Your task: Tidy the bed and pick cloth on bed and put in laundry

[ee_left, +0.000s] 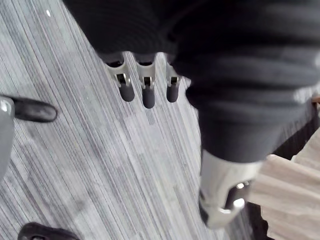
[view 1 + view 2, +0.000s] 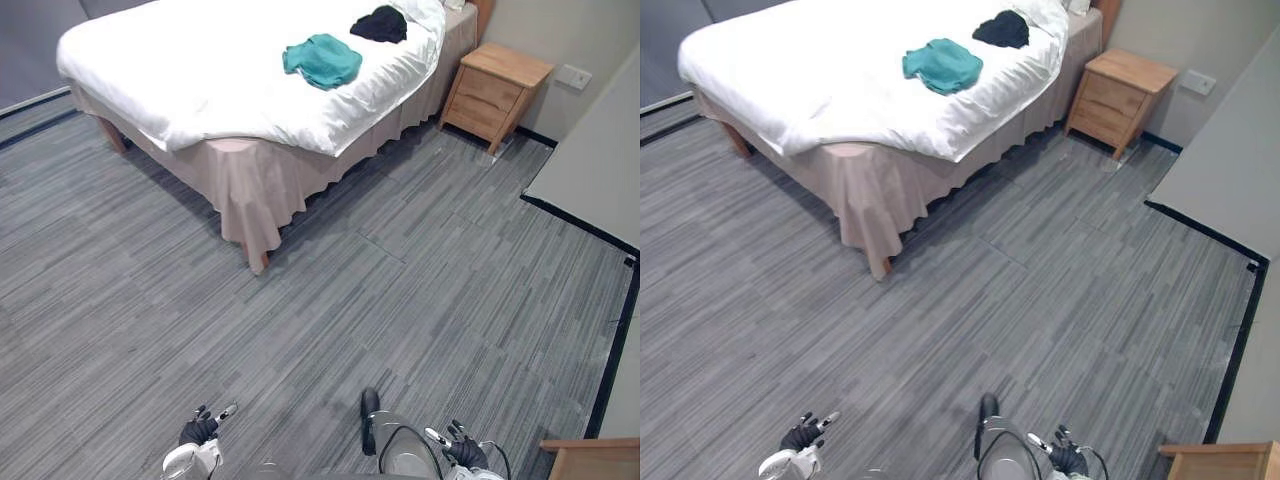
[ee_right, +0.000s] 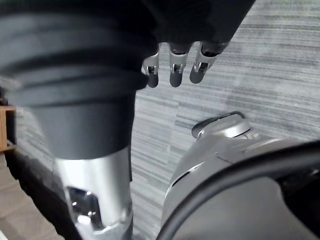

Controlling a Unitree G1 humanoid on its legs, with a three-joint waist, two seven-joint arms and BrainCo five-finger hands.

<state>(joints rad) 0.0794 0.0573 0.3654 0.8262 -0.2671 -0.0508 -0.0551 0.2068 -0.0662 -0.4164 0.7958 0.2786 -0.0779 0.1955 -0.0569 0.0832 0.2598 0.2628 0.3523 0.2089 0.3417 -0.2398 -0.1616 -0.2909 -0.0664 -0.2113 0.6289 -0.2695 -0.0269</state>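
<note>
Status: task not started, as judged from the present layout. The bed [image 2: 200, 60] stands across the room from the robot, with open grey floor [image 2: 330, 320] between. Its white cover lies fairly flat, with some slack and creasing toward the near corner. Two items are on the cover near the head end: a teal cloth [image 2: 322, 59], bunched, and a black cloth [image 2: 380, 24], also bunched, closer to the pillow; the two lie near each other but apart. A wooden nightstand [image 2: 495, 92] stands just beside the bed's head. The left hand [image 2: 200, 428] hangs low at the robot's side over the floor, its fingers [image 1: 146, 92] loosely extended with the thumb apart, holding nothing. The right hand [image 2: 462, 450] is likewise low, with its fingers [image 3: 175, 75] relaxed and nothing in its grasp. Neither hand is near the bed. Outstanding: approach the bed, collect both cloths, carry them to the laundry, and smooth the cover. I cannot tell where the laundry container stands. Assessment: every step is left to do.
</note>
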